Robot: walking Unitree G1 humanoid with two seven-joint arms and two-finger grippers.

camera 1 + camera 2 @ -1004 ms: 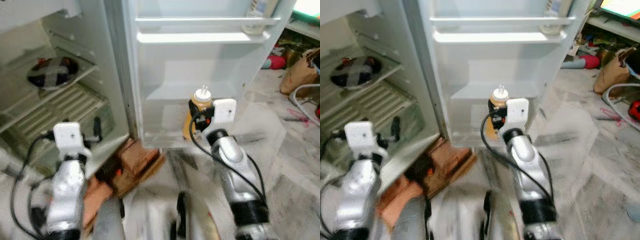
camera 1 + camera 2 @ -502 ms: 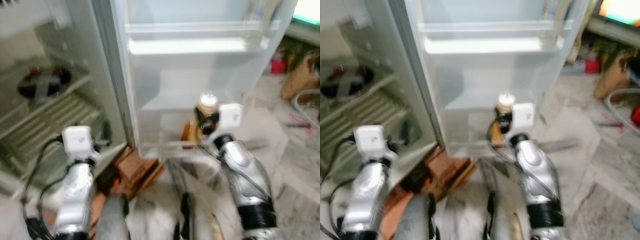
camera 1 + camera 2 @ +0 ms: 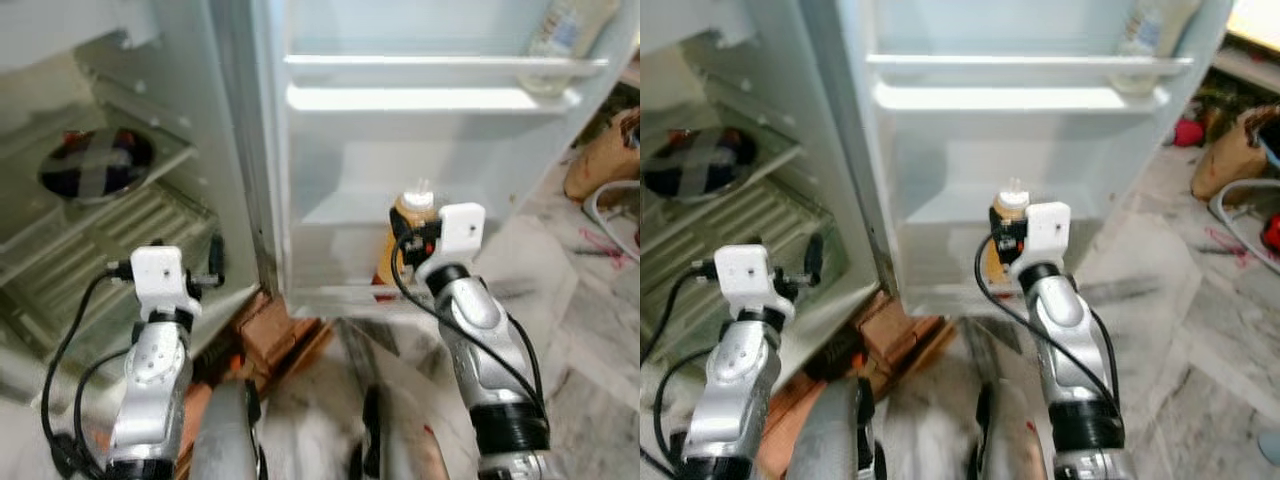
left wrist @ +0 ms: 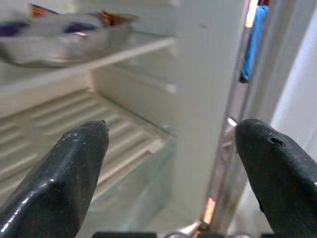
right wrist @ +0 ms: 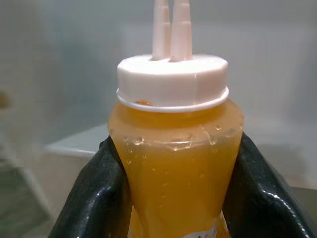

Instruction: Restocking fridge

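Left of the open fridge door (image 3: 420,130), a foil-covered dish (image 3: 95,165) sits on a smooth glass shelf, and the left gripper (image 4: 168,163) hangs spread and empty before it. Since 1 second ago the view has lifted slightly; the right gripper (image 5: 173,183) still pinches the sauce bottle (image 3: 408,240), a soft, translucent orange cylinder with a white 2-nozzle cap, low against that door, not yet shelved.

The sauce bottle (image 5: 176,148) was cut off below its shoulder, its label unreadable. Above it, a door-shelf bottle (image 3: 565,40) lost its top to the frame (contents unclear). The robot's lower body (image 3: 300,440) was blurred.
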